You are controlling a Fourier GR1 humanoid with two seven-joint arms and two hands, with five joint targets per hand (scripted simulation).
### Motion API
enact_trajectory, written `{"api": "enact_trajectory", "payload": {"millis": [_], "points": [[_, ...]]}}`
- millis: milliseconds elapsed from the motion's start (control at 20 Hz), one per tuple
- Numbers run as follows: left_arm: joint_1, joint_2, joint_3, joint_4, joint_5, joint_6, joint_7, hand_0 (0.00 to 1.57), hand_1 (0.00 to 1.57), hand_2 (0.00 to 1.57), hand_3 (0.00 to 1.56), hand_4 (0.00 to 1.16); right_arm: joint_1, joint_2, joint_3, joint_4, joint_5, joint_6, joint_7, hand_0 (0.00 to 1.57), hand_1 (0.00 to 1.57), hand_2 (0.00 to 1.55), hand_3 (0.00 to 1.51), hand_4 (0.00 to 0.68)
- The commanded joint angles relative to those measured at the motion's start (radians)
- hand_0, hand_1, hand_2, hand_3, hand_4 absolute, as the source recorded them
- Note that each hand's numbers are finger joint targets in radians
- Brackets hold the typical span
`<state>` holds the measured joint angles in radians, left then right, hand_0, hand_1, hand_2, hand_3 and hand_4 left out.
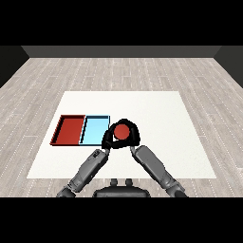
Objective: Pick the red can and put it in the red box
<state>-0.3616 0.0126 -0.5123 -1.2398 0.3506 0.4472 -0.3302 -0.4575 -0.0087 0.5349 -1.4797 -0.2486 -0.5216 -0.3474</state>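
Although only its round red top is seen, the red can [123, 131] is held just right of the blue tray [94, 129], above the worktop [161, 123]. The right robot hand [134, 136] is curled round it; the left robot hand [109, 140] appears curled against it too. The can is judged stiff, light and smooth-walled, best gripped round its sides. The red tray [70, 129] lies further left.
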Motion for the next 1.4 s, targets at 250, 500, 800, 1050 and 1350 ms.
{"api": "enact_trajectory", "payload": {"millis": [250,500,800,1050,1350], "points": [[-0.048,-0.011,-0.082,0.038,0.043,0.159,0.006,1.57,1.57,1.56,1.48,1.12,-0.035,0.008,0.069,0.014,-0.032,-0.085,-0.012,1.48,1.48,1.44,1.39,0.646],[-0.097,-0.011,-0.021,0.072,0.064,0.158,-0.076,1.57,1.57,1.56,1.48,1.14,0.036,0.008,0.055,-0.031,-0.012,-0.033,-0.010,1.50,1.50,1.44,1.39,0.646],[-0.019,-0.012,-0.019,0.007,0.047,0.119,-0.157,1.57,1.57,1.57,1.51,1.15,0.022,0.008,0.015,-0.010,0.036,-0.009,0.094,0.00,0.00,0.00,0.00,0.000],[0.002,-0.012,-0.004,0.017,0.031,0.117,-0.170,1.57,1.57,1.57,1.51,1.15,0.050,0.009,0.024,0.001,0.089,0.003,0.130,0.00,0.00,0.00,0.00,0.000],[-0.038,-0.012,-0.054,0.010,0.062,0.198,-0.138,1.57,1.57,1.57,1.50,1.14,0.066,0.009,-0.025,-0.039,0.088,0.015,0.140,0.00,0.00,0.00,0.00,0.000]]}}
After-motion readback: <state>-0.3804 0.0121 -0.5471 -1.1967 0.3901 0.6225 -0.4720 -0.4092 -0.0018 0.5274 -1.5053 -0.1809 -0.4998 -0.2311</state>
